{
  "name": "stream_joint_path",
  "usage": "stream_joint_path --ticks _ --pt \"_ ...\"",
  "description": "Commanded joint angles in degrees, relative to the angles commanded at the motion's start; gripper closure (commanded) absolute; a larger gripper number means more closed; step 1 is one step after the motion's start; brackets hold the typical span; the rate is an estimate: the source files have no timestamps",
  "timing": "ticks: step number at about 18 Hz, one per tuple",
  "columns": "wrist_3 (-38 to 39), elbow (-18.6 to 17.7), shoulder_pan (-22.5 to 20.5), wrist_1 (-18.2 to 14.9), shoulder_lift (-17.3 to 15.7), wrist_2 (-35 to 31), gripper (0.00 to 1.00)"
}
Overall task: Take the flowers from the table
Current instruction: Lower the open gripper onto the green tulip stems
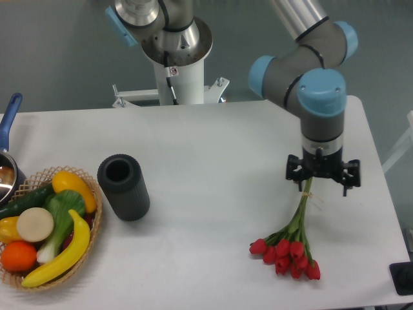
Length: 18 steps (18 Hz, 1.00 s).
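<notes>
The flowers [288, 253], a small bunch of red tulip buds on thin green stems, lie on the white table [219, 161] at the front right, buds toward the front edge. The stems run up and back to a tied end [307, 192]. My gripper [321, 188] points straight down over that end. Its black fingers [299, 181] stand spread apart, and the top of the stems shows between them, nearer the left finger. The gripper looks open around the stems, low over the table.
A black ribbed cylinder [124, 187] lies left of centre. At the front left, a wicker basket [90, 223] holds a banana, an orange, a pepper and a leafy vegetable. A blue-handled pot [8, 161] sits at the left edge. The robot base [175, 71] stands behind.
</notes>
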<state>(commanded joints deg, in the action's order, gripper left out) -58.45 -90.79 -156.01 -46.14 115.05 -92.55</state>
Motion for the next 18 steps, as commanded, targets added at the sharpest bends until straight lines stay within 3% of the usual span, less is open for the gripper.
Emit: stream_joint_path --ticks 5,9,14,18 --pt "0.3 -0.1 0.2 0.3 0.4 0.0 0.0" --pt "0.5 -3.9 0.9 8.4 2.5 -0.3 0.0" --pt "0.0 -4.3 1.7 8.2 3.1 0.1 0.0" --pt "0.1 -4.0 3.3 8.0 5.8 0.0 0.0"
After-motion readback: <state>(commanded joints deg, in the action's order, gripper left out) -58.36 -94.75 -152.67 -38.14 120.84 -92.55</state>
